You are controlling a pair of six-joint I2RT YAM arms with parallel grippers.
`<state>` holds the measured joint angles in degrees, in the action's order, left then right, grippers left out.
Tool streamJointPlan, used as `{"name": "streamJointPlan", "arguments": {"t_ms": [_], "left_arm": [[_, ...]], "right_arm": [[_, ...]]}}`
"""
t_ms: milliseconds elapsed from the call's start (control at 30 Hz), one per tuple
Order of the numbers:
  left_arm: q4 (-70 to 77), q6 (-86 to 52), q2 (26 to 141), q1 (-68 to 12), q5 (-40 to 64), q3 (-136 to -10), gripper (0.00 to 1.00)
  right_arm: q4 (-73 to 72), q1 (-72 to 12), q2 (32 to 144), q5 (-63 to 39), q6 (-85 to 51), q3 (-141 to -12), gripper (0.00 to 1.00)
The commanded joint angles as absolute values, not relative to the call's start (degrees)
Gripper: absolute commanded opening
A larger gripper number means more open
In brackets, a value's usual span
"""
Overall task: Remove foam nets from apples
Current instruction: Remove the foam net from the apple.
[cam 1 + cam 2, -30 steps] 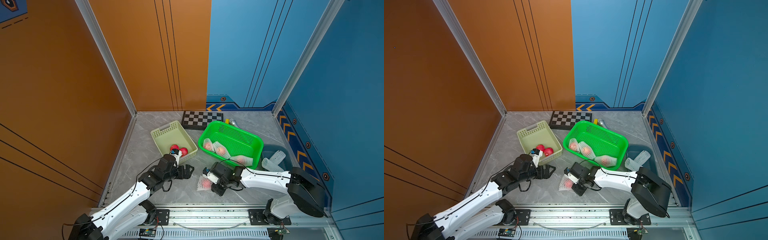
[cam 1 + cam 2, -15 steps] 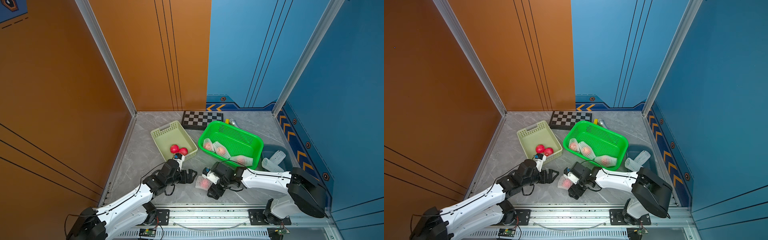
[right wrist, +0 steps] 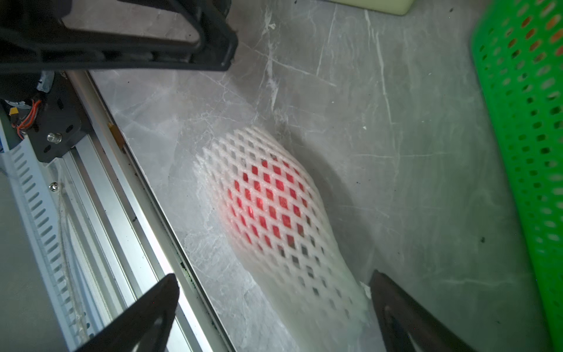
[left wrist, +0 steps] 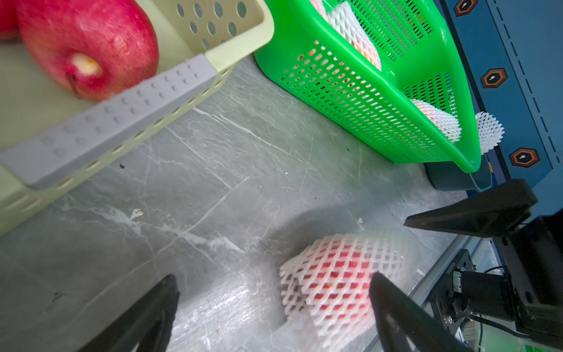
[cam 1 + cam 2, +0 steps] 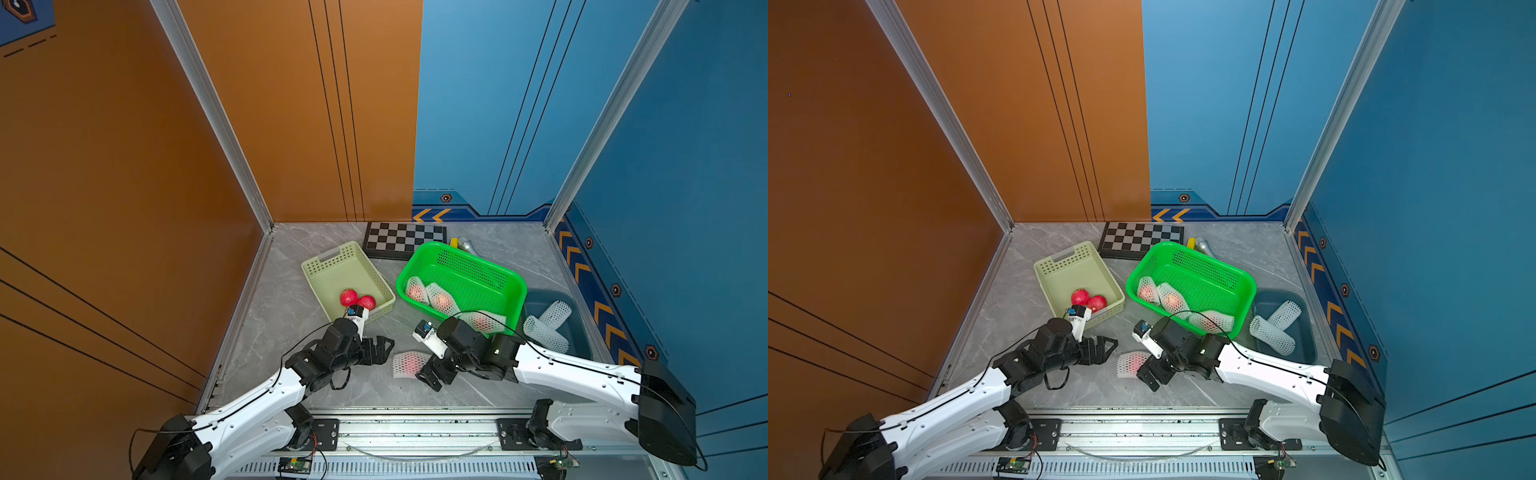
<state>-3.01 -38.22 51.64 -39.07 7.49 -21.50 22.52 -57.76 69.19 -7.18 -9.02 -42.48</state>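
Note:
A netted apple lies on the grey table between both arms, red showing through its white foam net. My right gripper is open, its jaws apart on either side of the net's flattened tail end. My left gripper is open and empty, just left of the net's other end. Three more netted apples lie in the green basket. Two bare apples sit in the pale basket.
Two empty foam nets lie in a dark bin at the right. A checkerboard lies at the back. The metal rail runs along the table's front edge, close to the netted apple.
My right gripper opened and let go of the netted apple, which now rests on the table. My left arm barely moved.

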Motion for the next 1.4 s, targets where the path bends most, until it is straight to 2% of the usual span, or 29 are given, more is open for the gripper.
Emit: {"name": "streamJointPlan", "arguments": {"t_ms": [0, 100, 300, 567, 733, 867, 1033, 1133, 1200, 1233, 1300, 1333, 1367], "left_arm": [[-2.00, -37.53, 51.32, -39.24, 6.42, -21.18, 0.98], [-1.76, -37.45, 51.46, -39.12, 6.59, -21.17, 0.98], [-2.63, -37.22, 50.27, -38.96, 6.35, -20.83, 0.98], [-6.51, -36.25, 46.20, -37.58, 6.08, -20.68, 0.98], [-6.65, -36.26, 45.09, -36.15, 6.80, -20.12, 0.98], [-5.53, -36.47, 46.25, -35.56, 8.06, -19.95, 0.98], [-3.55, -36.16, 49.45, -35.24, 9.88, -20.57, 0.98], [-2.91, -36.08, 50.91, -35.24, 10.54, -21.22, 0.98], [-2.78, -36.18, 51.23, -35.24, 10.72, -21.45, 0.98], [-2.81, -36.18, 51.23, -35.24, 10.81, -21.53, 0.98], [-3.03, -36.18, 50.65, -35.24, 10.66, -21.52, 0.98], [-3.35, -36.20, 50.41, -35.24, 10.55, -21.46, 0.98], [-3.62, -36.18, 50.15, -35.24, 10.45, -21.53, 0.98]], "right_arm": [[27.42, -57.79, 66.67, -2.74, -9.11, -45.40, 1.00], [26.67, -56.73, 67.44, -4.74, -7.77, -46.10, 1.00], [21.63, -56.54, 76.01, -9.17, -5.98, -48.11, 1.00], [17.68, -57.28, 85.84, -9.90, -3.45, -49.19, 1.00], [17.58, -58.95, 86.70, -7.65, -4.92, -46.08, 0.99], [16.36, -59.61, 85.81, -6.66, -7.59, -43.29, 0.91], [15.85, -60.05, 85.97, -5.18, -8.27, -43.37, 0.69], [15.58, -59.52, 86.73, -4.70, -8.19, -43.95, 0.63], [15.51, -58.77, 87.48, -5.53, -8.28, -44.58, 0.65], [15.51, -58.46, 87.82, -5.63, -8.28, -44.99, 0.72], [15.65, -58.18, 87.88, -5.24, -8.17, -45.43, 0.92], [15.64, -58.14, 87.86, -4.83, -7.87, -45.66, 0.99], [15.65, -58.01, 87.88, -4.57, -7.63, -45.78, 1.00]]}}
